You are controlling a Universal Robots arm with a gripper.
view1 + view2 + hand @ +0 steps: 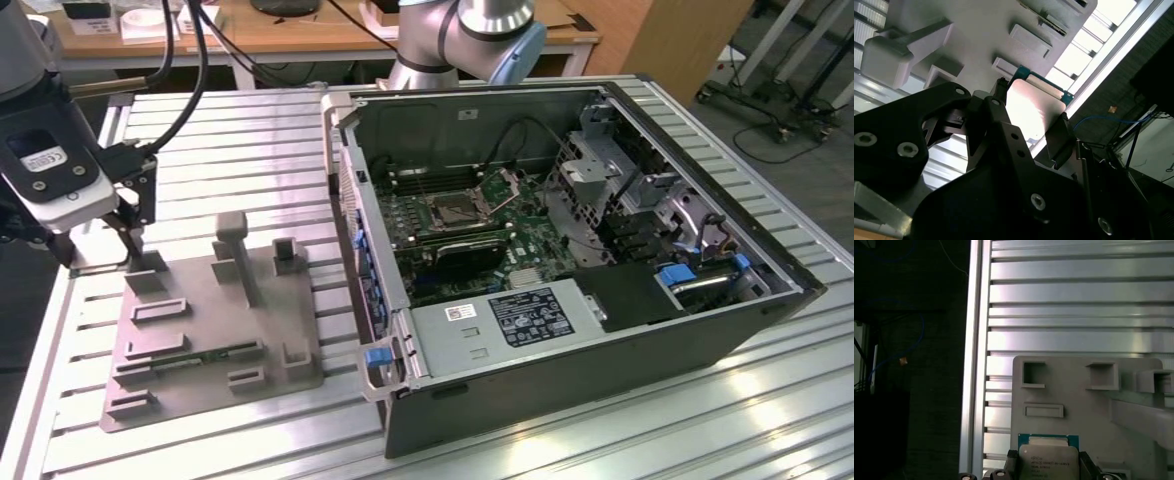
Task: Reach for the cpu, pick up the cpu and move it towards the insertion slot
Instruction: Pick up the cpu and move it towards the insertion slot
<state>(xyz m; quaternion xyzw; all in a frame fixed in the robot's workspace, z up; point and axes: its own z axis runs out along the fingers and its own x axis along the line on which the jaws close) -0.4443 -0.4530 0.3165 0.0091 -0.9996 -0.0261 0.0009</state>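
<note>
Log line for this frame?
stage: grasp | claw: shut on cpu | cpu: at tray | slot: in case, away from claw

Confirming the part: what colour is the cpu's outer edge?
Teal-green on the cpu, clearest in the first wrist view.

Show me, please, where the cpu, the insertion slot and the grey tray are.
cpu [1048, 464]: first wrist view, on its silver metal top.
insertion slot [451, 208]: exterior view, on the socket's dark centre.
grey tray [214, 325]: exterior view, on a bare flat patch.
</note>
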